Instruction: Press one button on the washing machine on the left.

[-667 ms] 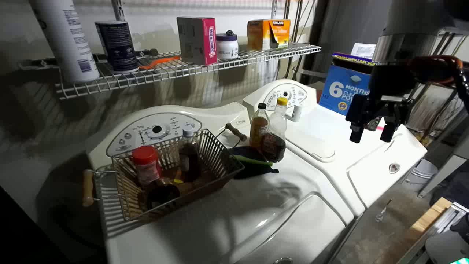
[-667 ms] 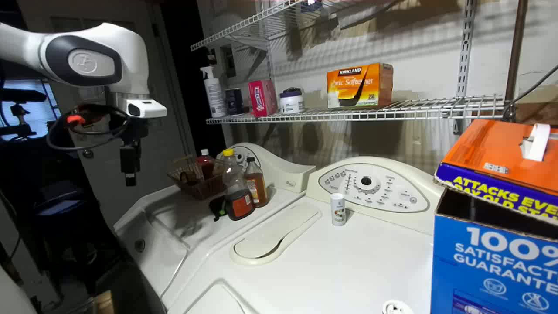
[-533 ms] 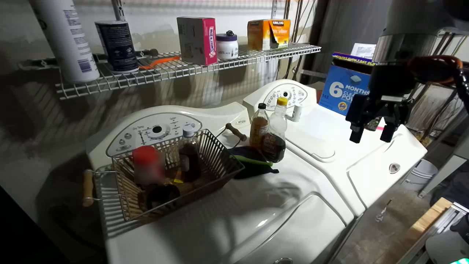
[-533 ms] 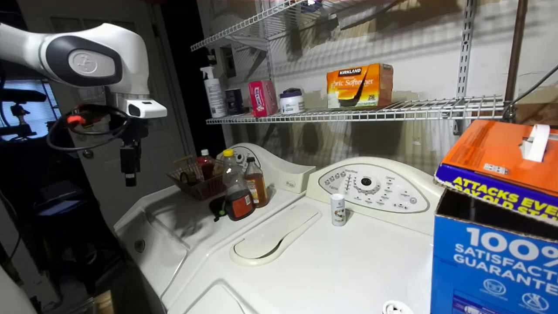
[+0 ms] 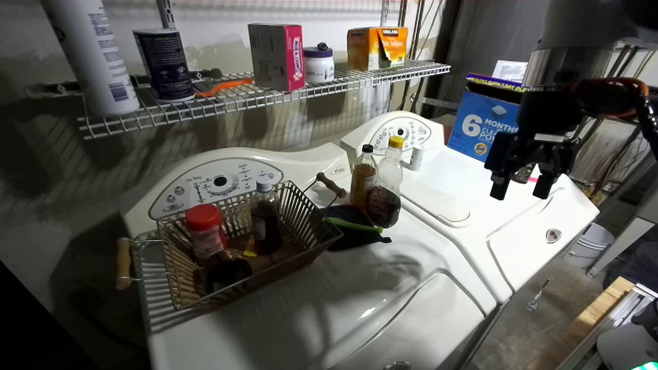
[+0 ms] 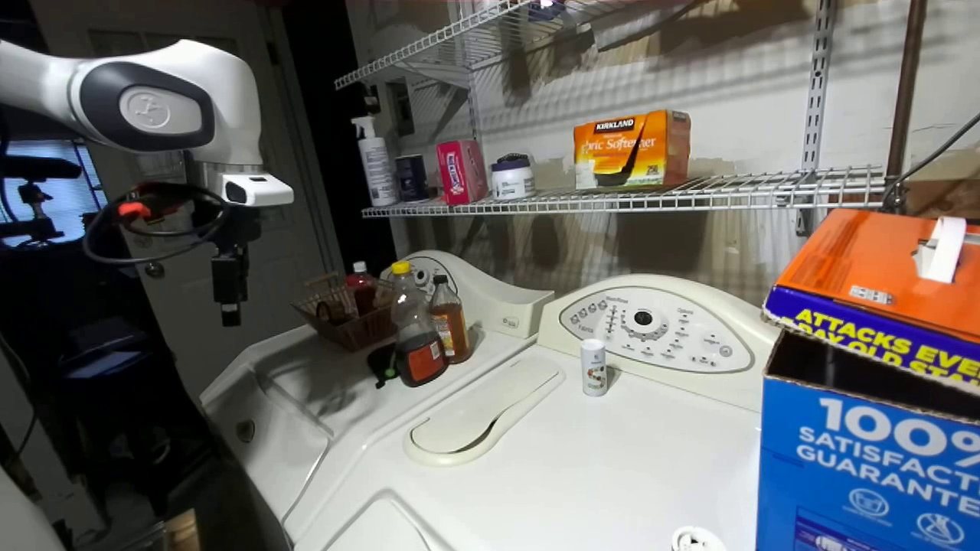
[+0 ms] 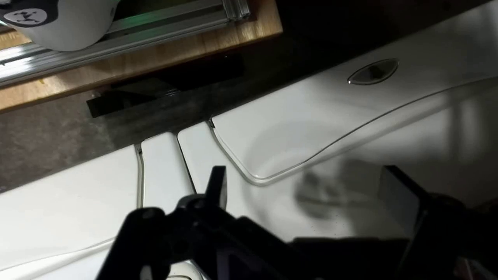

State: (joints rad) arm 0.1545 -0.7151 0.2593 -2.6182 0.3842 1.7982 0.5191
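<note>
You see no clear shift since the earlier frame: your end effector (image 5: pixel 520 190) hangs at the same height, pointing down, its fingers (image 5: pixel 498 191) spread well apart. Your target, the washing machine on the left (image 5: pixel 339 288), carries its control panel (image 5: pixel 208 188) along the back, behind the wire basket (image 5: pixel 308 221) and well apart from your fingertips. In that basket you have a red-lidded jar (image 5: pixel 206 234) and a white-capped bottle (image 5: pixel 266 226). Near it, a yellow-capped bottle (image 5: pixel 384 199) and a black-capped bottle (image 5: pixel 362 181) stand upright, with a dark item (image 5: pixel 352 241) lying beside them. Your wrist view takes in the seam (image 7: pixel 186 161) where that machine meets the right-hand machine (image 7: pixel 78 194), and an oval badge (image 7: pixel 373 72).
</note>
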